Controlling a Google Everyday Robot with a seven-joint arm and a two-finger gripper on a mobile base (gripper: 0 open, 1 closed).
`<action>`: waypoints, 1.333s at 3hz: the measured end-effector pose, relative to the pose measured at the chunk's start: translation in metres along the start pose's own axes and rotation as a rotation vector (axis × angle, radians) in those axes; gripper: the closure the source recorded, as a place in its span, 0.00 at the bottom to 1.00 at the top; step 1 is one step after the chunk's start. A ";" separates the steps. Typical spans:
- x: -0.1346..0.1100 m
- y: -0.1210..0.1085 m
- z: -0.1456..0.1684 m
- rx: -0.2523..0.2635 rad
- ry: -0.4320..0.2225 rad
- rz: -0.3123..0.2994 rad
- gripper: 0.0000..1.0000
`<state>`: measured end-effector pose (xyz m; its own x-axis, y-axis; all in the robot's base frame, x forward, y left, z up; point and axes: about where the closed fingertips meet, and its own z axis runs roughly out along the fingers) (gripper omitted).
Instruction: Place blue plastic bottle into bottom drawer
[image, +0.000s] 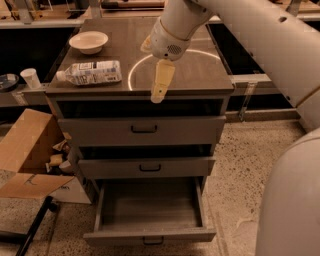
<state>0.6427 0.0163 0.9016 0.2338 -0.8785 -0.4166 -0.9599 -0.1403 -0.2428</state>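
Note:
The blue plastic bottle (90, 73) lies on its side at the left of the cabinet top, white cap pointing left. My gripper (159, 94) hangs from the pale arm over the front middle of the cabinet top, pointing down, well to the right of the bottle and apart from it. It holds nothing that I can see. The bottom drawer (150, 236) is pulled open below, and its inside shows bare. The two shallower drawers above it are closed or nearly so.
A white bowl (88, 41) sits at the back left of the cabinet top. A white ring (135, 70) is marked on the top. A small paper cup (31, 77) stands on a ledge to the left. An open cardboard box (25, 155) lies on the floor at left.

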 end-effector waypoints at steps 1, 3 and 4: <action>-0.002 -0.019 0.015 0.027 -0.002 0.004 0.00; -0.018 -0.094 0.056 0.118 -0.051 -0.008 0.00; -0.030 -0.117 0.070 0.153 -0.091 0.003 0.00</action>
<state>0.7583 0.0911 0.8815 0.2505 -0.8330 -0.4933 -0.9275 -0.0604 -0.3690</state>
